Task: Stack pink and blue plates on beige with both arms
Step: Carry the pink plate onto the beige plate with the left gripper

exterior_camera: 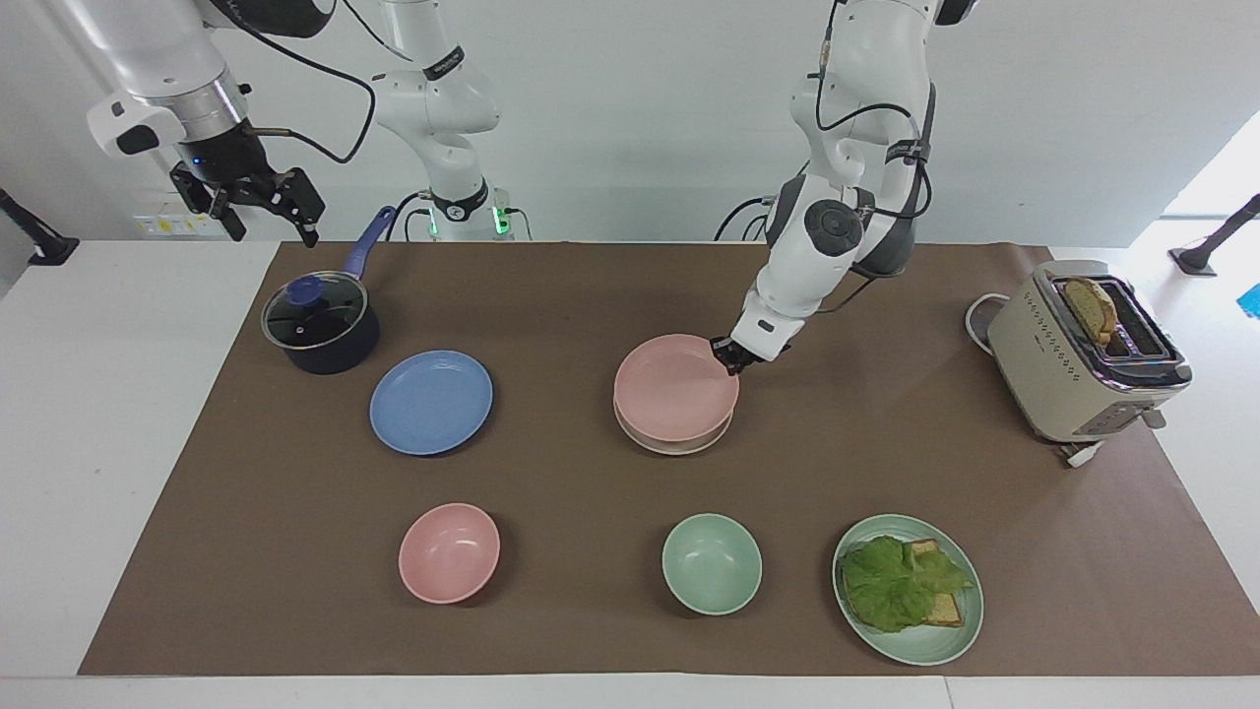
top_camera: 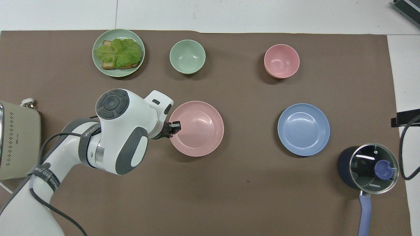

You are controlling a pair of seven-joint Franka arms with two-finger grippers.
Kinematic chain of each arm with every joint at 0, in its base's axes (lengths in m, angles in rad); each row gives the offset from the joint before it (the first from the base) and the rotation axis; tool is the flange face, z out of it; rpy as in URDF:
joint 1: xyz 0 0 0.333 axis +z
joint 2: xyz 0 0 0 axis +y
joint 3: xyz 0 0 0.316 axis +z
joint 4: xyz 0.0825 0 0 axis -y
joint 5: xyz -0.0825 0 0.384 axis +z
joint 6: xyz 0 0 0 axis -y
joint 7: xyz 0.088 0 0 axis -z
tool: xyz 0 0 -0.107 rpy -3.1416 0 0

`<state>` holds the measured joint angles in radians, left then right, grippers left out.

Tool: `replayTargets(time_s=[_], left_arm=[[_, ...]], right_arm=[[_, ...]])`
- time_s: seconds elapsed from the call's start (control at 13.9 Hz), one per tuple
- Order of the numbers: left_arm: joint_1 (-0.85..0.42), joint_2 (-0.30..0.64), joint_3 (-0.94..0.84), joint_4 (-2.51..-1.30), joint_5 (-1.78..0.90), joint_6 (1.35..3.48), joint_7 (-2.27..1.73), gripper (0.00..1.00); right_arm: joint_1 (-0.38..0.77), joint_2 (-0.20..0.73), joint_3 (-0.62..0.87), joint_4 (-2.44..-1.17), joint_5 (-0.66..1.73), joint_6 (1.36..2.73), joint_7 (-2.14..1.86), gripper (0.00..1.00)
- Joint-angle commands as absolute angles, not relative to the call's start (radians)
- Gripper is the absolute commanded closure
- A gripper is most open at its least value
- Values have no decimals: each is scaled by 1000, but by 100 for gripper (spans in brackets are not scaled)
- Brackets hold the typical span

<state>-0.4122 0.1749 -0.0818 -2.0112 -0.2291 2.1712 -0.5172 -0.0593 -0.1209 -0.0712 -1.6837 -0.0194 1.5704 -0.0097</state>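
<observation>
The pink plate [exterior_camera: 674,389] [top_camera: 197,128] lies squarely on the beige plate [exterior_camera: 679,448], of which only a thin rim shows below it in the facing view; from overhead the beige one is hidden. My left gripper [exterior_camera: 726,354] [top_camera: 175,126] is low at the pink plate's rim on the side toward the left arm's end, shut on that rim. The blue plate [exterior_camera: 431,402] [top_camera: 303,129] rests flat on the mat toward the right arm's end. My right gripper [exterior_camera: 274,222] hangs open and empty, high above the table's edge near the pot, waiting.
A dark pot with a glass lid [exterior_camera: 320,325] stands beside the blue plate, nearer the robots. A pink bowl [exterior_camera: 449,551], a green bowl [exterior_camera: 711,563] and a green plate with lettuce and bread [exterior_camera: 908,588] line the edge farthest from the robots. A toaster [exterior_camera: 1083,354] stands at the left arm's end.
</observation>
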Motion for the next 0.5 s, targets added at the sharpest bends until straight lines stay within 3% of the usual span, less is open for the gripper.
replayTargets(time_s=[0.0,0.43], left_arm=[[-430,169,-66,-2026,-247,2200,-522,0],[-413,172,-58,-2002,-233,2174,-511,0]], right_arm=[[-72,-144,-69,-1713,-6,1583,-26,0],[-74,-134,-71,-1741,-9,1633,-29,0]])
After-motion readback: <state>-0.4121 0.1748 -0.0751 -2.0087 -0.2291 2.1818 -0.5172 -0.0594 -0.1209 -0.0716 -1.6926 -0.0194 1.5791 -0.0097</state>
